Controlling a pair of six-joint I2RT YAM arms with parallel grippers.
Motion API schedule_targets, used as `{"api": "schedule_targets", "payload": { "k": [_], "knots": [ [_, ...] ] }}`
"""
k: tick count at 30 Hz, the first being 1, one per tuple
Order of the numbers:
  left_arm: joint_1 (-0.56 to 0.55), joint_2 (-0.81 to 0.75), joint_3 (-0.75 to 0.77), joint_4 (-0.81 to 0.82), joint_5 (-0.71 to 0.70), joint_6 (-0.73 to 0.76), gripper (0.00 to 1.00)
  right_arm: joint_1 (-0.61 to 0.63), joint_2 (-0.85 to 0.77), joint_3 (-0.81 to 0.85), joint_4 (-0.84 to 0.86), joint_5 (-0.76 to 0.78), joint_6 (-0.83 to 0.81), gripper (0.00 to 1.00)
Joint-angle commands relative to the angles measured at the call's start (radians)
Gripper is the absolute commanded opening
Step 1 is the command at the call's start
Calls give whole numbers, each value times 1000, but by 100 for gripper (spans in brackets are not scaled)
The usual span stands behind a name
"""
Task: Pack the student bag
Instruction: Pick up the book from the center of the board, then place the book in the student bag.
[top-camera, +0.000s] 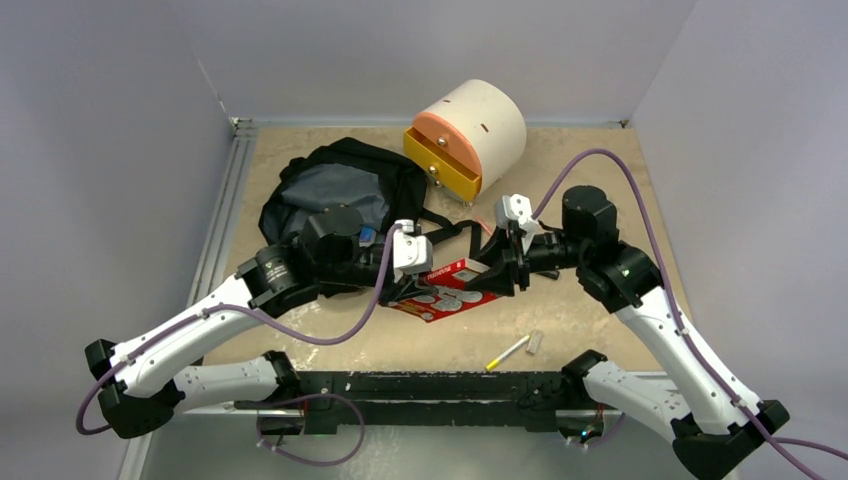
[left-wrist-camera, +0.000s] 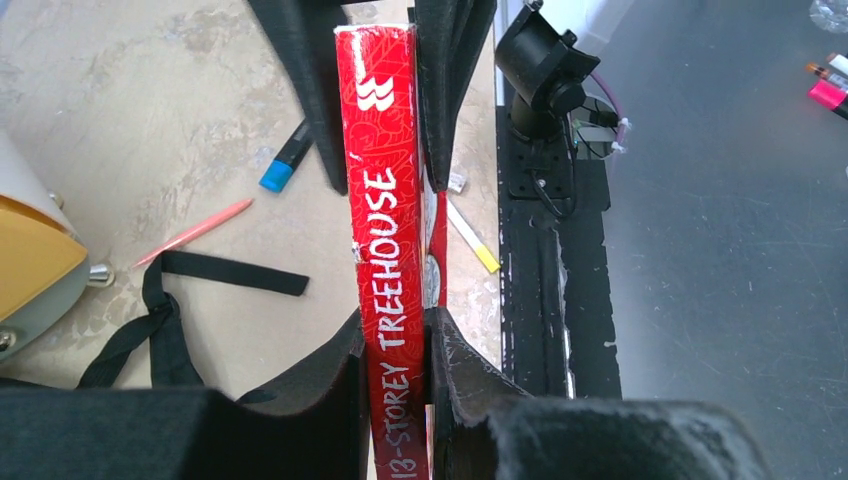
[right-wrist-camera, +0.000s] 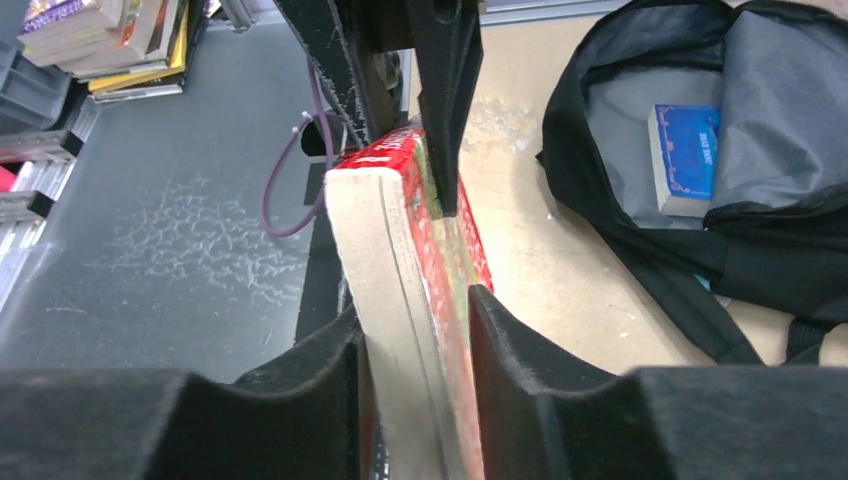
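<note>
Open student bag (top-camera: 380, 165) holds blue book (right-wrist-camera: 690, 150) — left hand (left-wrist-camera: 395, 330), right hand (right-wrist-camera: 415, 310) clamp red book (left-wrist-camera: 385, 200)

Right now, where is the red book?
In the top view, the red book is near the table's middle, between the left gripper and the right gripper, just right of the black bag.

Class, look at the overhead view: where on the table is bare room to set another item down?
Bare tabletop lies right of the drawer box, toward the far right corner. Crowded: the centre, around the red book, student bag and, nearer, the pencil.
</note>
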Motion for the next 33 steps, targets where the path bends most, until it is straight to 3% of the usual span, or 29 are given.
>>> {"api": "schedule_targets", "payload": {
  "k": [1,4,5,8,11,16,19,22,28,33],
  "knots": [
    [16,-2,75,94,44,30,0,2,0,10,3,20,8,31],
    [26,-1,69,96,-9,8,0,1,-3,14,3,43,12,10],
    [28,-3,65,101,-41,-2,4,1,-5,19,5,67,13,0],
    [36,-14,56,108,-216,-54,25,2,-23,20,36,117,45,0],
    [51,-42,30,102,-419,-130,33,2,-76,-20,152,204,168,0],
    [92,-137,-68,112,-731,-347,69,2,-178,-125,316,558,382,0],
    [136,-149,-94,92,-785,-439,72,2,-195,-156,347,644,423,0],
    [248,-108,-95,47,-745,-518,72,2,-177,-164,381,721,457,0],
    [646,25,-113,-1,-528,-771,72,2,-136,-182,402,705,528,0],
    [852,88,-164,62,-307,-1022,72,1,-154,-207,424,732,536,0]
  ]
}}
